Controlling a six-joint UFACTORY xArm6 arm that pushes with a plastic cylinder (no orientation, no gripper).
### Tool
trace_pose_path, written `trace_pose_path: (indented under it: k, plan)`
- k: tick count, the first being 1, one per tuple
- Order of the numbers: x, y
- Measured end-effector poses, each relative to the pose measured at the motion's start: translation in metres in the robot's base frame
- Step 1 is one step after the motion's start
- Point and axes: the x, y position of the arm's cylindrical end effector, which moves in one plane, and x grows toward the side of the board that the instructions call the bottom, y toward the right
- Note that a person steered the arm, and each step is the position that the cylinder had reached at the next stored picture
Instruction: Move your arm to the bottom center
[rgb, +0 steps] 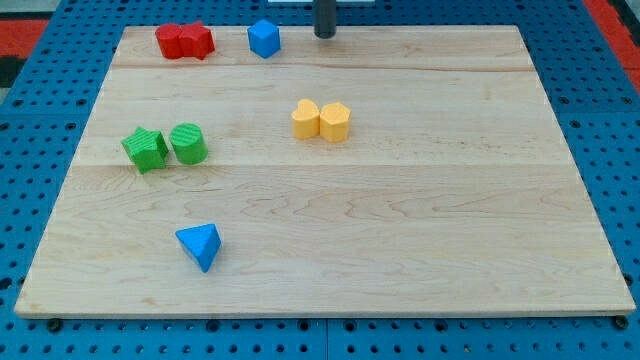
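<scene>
My tip (325, 36), a bare dark rod holding nothing since there is no gripper, rests at the top centre of the pale wooden tabletop (400, 230), just right of a blue cube-like block (264, 39); the whole trip to bottom centre remains.

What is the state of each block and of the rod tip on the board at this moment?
my tip: at the view's top edge of the board, right of the blue cube, touching no block.
blue cube: alone near the top.
red blocks: two, touching, top left.
yellow blocks: two, touching, near the centre.
green star: beside the green cylinder, at the left.
blue triangle: alone, bottom left.
board: flat, wooden.
</scene>
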Motion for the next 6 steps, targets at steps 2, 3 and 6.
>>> trace_pose_path:
  k: [2,3,6]
  plan:
    - [0.069,-0.076]
    - [0.104,-0.058]
    - [0.304,0.091]
